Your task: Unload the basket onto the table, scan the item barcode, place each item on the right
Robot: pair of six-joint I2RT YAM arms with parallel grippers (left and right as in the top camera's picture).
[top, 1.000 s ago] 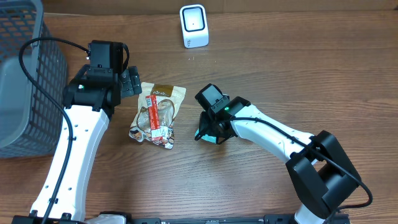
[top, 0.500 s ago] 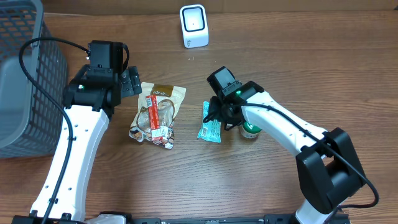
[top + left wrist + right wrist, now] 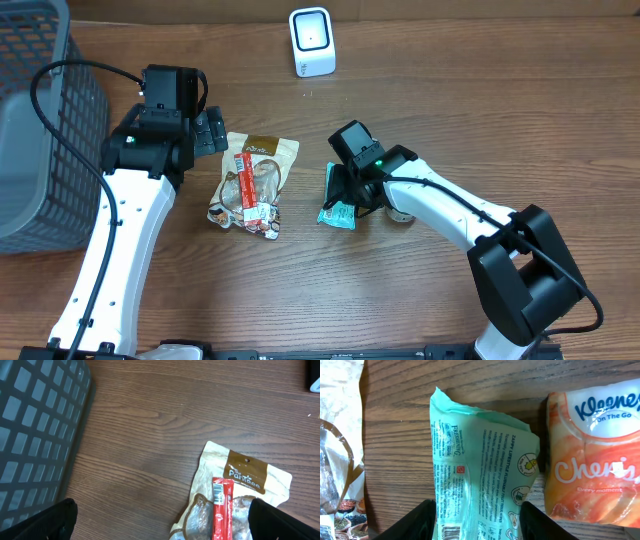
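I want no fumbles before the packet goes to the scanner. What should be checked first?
1. The right gripper straddles the wipes packet: ok.
2. Its grip is firm: cannot tell.
3. The barcode shows on the upper face: ok.
4. The table between packet and scanner is bare: ok.
5. The Kleenex pack lies apart from the packet: cannot tell, close beside.
6. The left gripper is open, away from the packet: ok.

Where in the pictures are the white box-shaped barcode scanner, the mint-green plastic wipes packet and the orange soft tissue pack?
white box-shaped barcode scanner [image 3: 311, 40]: overhead view, middle of its face.
mint-green plastic wipes packet [image 3: 485, 475]: right wrist view, its printed middle.
orange soft tissue pack [image 3: 592, 477]: right wrist view, its printed front.
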